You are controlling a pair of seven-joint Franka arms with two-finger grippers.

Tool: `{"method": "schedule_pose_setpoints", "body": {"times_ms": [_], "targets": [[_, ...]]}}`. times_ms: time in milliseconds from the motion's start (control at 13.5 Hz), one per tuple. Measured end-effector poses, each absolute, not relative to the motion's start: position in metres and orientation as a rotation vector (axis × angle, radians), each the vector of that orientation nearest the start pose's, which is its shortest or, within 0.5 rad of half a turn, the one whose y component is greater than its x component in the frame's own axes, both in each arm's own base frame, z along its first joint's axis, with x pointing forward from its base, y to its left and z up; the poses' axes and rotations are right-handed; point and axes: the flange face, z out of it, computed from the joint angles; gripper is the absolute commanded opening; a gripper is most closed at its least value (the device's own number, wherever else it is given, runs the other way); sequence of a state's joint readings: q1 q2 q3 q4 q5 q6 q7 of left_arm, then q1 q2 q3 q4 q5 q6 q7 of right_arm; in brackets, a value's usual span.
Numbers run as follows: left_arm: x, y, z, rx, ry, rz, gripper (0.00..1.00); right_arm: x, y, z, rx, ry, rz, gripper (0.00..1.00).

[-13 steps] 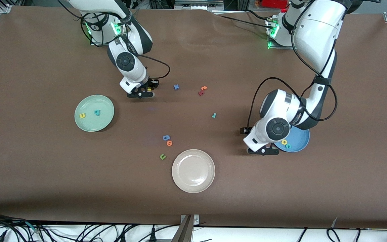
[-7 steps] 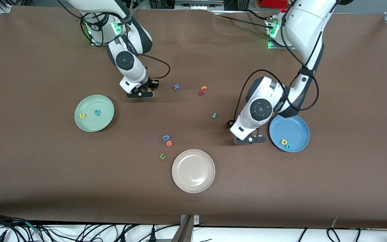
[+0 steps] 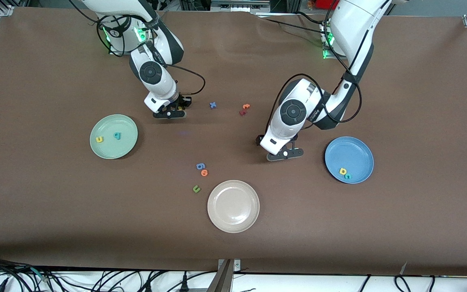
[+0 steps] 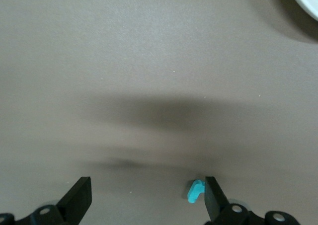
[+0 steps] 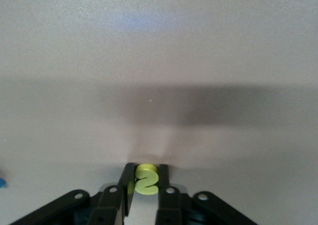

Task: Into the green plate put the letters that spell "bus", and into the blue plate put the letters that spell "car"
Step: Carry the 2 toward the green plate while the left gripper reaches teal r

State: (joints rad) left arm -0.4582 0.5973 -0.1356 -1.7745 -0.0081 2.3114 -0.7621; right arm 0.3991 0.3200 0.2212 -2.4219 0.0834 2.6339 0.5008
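My right gripper (image 3: 170, 113) is shut on the small yellow "s" (image 5: 147, 179), low over the table near the right arm's base. The green plate (image 3: 108, 151) holds the yellow "u" (image 3: 99, 139) and the teal "b" (image 3: 117, 135). My left gripper (image 3: 285, 153) hangs open over the table's middle. The teal "r" (image 4: 196, 191) lies between its fingers, right beside one of them; the front view hides it under the hand. The blue plate (image 3: 353, 152) holds the yellow "a" (image 3: 343, 171) and the teal "c" (image 3: 348, 176).
A cream-white plate (image 3: 233, 221) sits nearest the front camera. A blue "g"-like letter (image 3: 200, 166), an orange "o" (image 3: 204, 172) and a dark green "u" (image 3: 196, 188) lie beside it. A blue "x" (image 3: 213, 105) and orange and red "t" letters (image 3: 244, 108) lie between the arms.
My left arm has swung from the blue plate's edge toward the table's middle and now covers the teal "r". My right gripper has closed on the yellow "s" and stayed in place.
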Motion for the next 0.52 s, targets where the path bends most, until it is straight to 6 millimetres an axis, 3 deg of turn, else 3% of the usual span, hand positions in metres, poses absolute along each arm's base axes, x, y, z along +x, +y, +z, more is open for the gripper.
{"method": "schedule_pose_setpoints", "body": {"times_ms": [519], "targets": [[0.527, -0.378, 0.206, -3.156, -0.358, 0.132, 1.00, 0.395, 0.277, 0.177, -3.098, -0.036, 0.206, 0.06]]}}
